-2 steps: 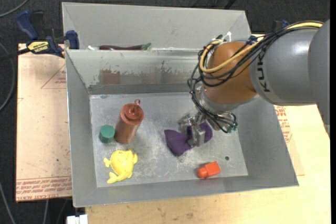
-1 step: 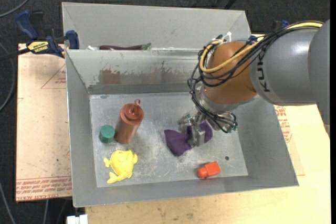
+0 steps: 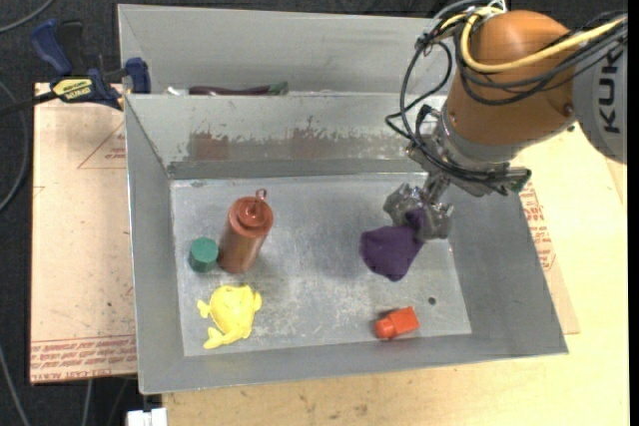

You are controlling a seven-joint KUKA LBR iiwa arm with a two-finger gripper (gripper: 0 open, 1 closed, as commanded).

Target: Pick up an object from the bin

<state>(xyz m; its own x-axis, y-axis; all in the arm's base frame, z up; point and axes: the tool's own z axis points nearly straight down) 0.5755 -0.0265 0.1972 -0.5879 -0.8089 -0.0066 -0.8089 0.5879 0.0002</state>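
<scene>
The gripper [image 3: 420, 216] hangs toward the right side of the bin [image 3: 310, 264], right over the top of a lumpy purple thing [image 3: 387, 254]. I cannot tell whether it is spread or pinching. An orange block [image 3: 397, 323] lies by the front edge, and a brown bottle [image 3: 246, 234] lies toward the left.

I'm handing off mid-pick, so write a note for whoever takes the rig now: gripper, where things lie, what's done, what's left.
Gripper: low in the right half of the bin, at the upper right edge of the purple lump; whether it has hold of it I cannot tell.
Other things: orange-red block front right; brown bottle, green cap and yellow toy on the left.
Done: nothing lifted out.
Left: confirm the grasp, then lift.
</scene>
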